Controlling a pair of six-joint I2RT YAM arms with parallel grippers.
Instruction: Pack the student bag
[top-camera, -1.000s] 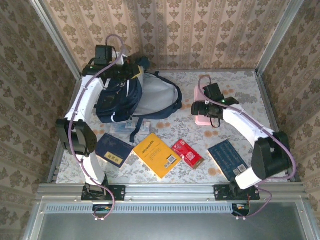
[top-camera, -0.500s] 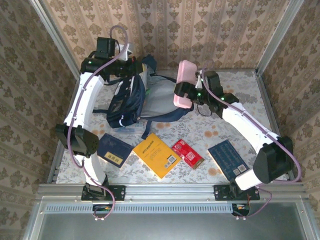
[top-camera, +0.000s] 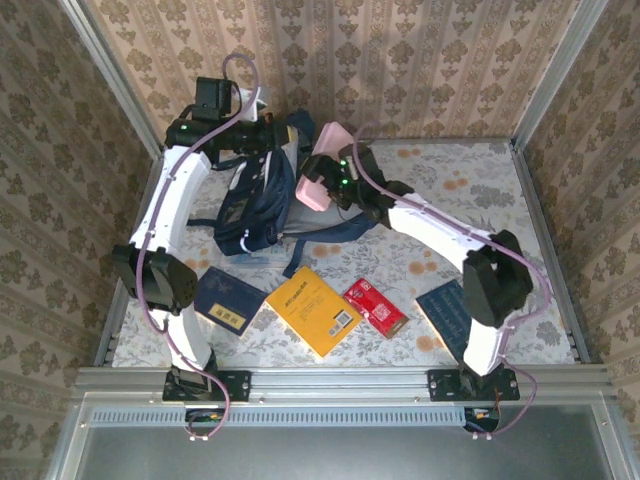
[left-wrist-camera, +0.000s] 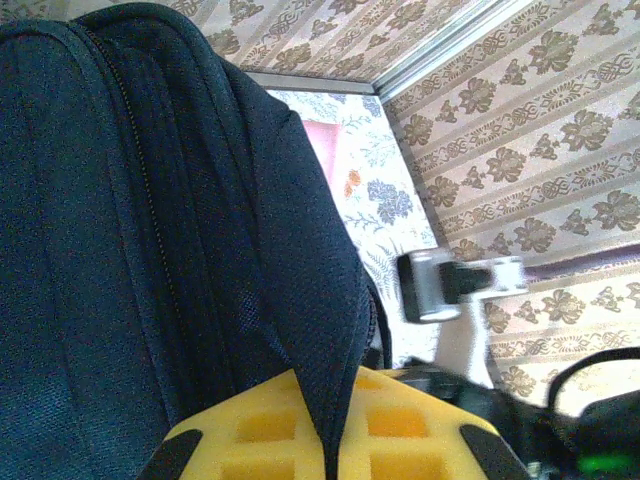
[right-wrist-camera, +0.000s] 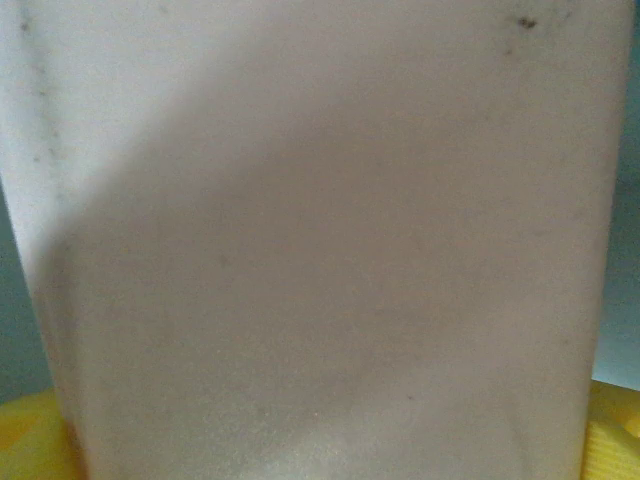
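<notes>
Student bag (top-camera: 255, 205): dark navy, white-striped, pale lining showing near pink case (top-camera: 318, 172).

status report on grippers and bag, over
Left gripper shut on student bag fabric, holding it up. Right gripper holds pink case above the bag's mouth. Nothing seen blocking the opening.

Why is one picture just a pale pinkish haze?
Right wrist view: the pink case sits too close to the lens, so it is soft and featureless. Left wrist view: the student bag shows crisp weave. Top view: evenly lit, sharp.
</notes>
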